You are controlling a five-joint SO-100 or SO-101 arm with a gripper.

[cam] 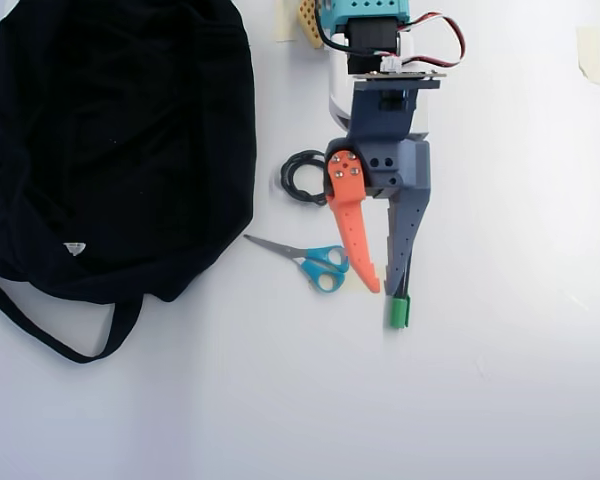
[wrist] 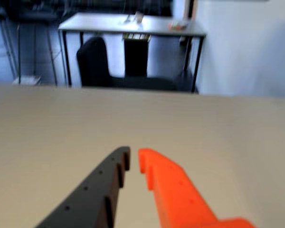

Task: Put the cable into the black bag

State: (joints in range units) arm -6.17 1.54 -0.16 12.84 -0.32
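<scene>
No legible text (tag unreadable)

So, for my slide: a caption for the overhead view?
Gripper hangs empty above the table, cable coiled beside the black bag.

**Soft wrist view, bright flat overhead view**

The wrist view is blurred throughout: the end effector (wrist: 134,160) in the lower centre has soft edges, and the desk (wrist: 133,23) and chair (wrist: 92,61) at the top are hazy with a bluish cast. The tabletop (wrist: 47,142) reads as an even, dull beige.

The overhead view is sharp and brightly, evenly lit. The white tabletop (cam: 500,400) is near washed out, shadows are faint, and the bag (cam: 110,140) at upper left is so dark that its folds barely show.
</scene>
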